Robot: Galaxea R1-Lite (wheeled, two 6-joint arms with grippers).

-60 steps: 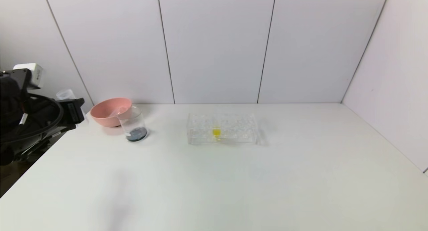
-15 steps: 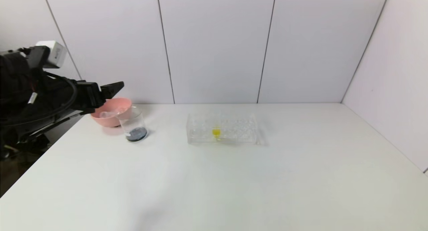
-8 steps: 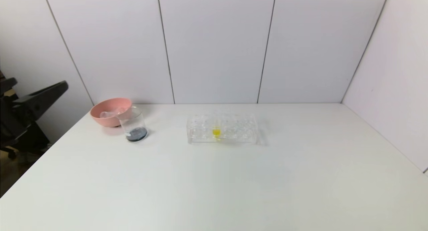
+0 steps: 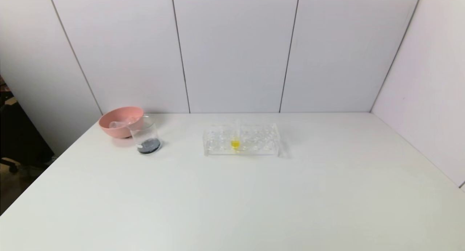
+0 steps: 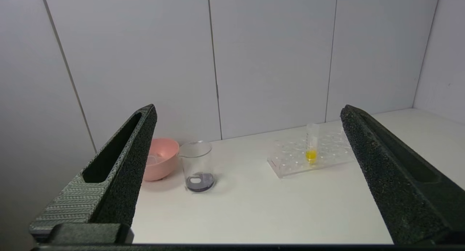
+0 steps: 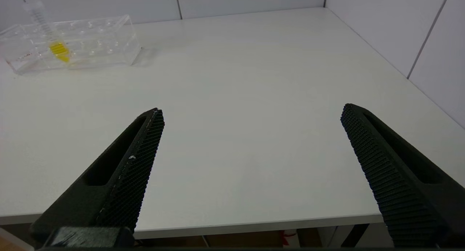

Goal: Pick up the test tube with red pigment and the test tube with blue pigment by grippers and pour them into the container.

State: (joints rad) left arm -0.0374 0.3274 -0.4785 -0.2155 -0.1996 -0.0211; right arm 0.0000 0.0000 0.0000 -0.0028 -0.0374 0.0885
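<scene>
The container, a clear beaker (image 4: 145, 136) holding dark liquid, stands beside the pink bowl; it also shows in the left wrist view (image 5: 197, 166). No tube with red or blue liquid shows anywhere. A clear empty tube (image 4: 117, 124) lies in the bowl. My left gripper (image 5: 249, 111) is open and empty, back beyond the table's left side, facing the beaker from a distance. My right gripper (image 6: 253, 111) is open and empty above the table's near edge. Neither gripper shows in the head view.
A pink bowl (image 4: 109, 125) sits at the back left, touching the beaker. A clear tube rack (image 4: 261, 145) stands mid-table with one yellow-liquid tube (image 4: 235, 142) upright in it. The white table (image 4: 254, 200) is walled at the back and right.
My left arm has pulled back from above the pink bowl to the left and has left the head view. The beaker, bowl and rack have not moved.
</scene>
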